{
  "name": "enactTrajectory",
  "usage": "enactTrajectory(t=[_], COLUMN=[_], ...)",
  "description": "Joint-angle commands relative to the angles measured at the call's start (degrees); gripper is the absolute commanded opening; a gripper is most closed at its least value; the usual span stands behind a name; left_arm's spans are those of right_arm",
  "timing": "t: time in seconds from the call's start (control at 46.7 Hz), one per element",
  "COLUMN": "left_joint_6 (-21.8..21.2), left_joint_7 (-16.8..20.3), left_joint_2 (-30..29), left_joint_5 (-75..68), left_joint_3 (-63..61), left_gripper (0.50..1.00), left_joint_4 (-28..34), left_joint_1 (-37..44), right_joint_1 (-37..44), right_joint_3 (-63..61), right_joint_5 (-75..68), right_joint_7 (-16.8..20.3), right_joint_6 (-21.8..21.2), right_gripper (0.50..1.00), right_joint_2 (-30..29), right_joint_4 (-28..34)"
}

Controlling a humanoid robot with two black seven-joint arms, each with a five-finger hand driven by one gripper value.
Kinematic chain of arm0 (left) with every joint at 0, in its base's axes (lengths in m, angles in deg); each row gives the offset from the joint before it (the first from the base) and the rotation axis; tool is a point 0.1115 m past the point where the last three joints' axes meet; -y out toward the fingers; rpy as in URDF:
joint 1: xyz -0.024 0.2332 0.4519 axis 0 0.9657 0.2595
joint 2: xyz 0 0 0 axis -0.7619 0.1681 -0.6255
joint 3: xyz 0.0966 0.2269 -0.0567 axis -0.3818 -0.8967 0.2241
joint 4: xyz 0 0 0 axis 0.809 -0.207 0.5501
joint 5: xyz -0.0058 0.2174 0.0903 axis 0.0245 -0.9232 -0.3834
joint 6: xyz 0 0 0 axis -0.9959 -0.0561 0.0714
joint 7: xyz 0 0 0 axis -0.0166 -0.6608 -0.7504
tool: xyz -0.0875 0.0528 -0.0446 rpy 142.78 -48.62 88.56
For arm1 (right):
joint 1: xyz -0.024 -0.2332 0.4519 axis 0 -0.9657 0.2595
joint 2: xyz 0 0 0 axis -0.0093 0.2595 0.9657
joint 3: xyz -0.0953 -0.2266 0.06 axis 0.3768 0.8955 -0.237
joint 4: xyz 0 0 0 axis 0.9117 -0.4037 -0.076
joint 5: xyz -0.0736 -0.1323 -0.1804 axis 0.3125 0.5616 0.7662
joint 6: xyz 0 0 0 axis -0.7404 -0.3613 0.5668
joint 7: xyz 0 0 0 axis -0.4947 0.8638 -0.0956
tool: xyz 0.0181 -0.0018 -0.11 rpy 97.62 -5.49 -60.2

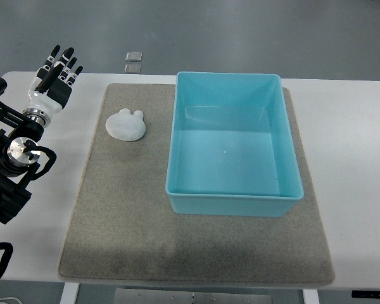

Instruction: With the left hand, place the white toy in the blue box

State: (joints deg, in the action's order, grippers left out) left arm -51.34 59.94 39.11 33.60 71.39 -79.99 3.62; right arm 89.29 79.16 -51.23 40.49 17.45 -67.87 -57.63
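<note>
One white toy [126, 124] lies flat on the grey mat [126, 215], its two small ears pointing toward the far edge of the table [354, 126] and its long axis running roughly left to right. One blue box [233, 197] sits just beyond it, further from the left hand [54, 79]. That hand hovers near the toy, off the mat, fingers straight and slightly spread, grasping nothing, forearm angled in from the left edge

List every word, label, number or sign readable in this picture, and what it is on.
None can be read. The box, toy, mat and table are plain. The two small squares at the table's far edge show no legible marks. The left hand bears no print.
</note>
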Motion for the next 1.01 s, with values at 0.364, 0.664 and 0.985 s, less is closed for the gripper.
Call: enactTrajectory(t=[0.364,0.664,0.985], left_joint_6=[0.0,0.1,0.4], left_joint_7=[0.1,0.2,0.3], left_joint_2=[0.6,0.6,0.0], left_joint_5=[0.0,-0.8,-0.9], left_joint_3=[0.2,0.0,-3.4], left_gripper=[0.994,0.994,0.994], left_joint_4=[1.0,1.1,0.9], left_joint_1=[-2.1,-2.8,-2.7], right_joint_1=[0.0,0.0,0.0], right_joint_3=[0.0,0.0,0.0], right_joint_5=[0.0,0.0,0.0], right_joint_7=[0.0,0.0,0.0], right_joint_6=[0.0,0.0,0.0], right_gripper=[0.936,0.936,0.936], right_joint_2=[0.0,0.0,0.0], right_joint_4=[0.0,0.0,0.0])
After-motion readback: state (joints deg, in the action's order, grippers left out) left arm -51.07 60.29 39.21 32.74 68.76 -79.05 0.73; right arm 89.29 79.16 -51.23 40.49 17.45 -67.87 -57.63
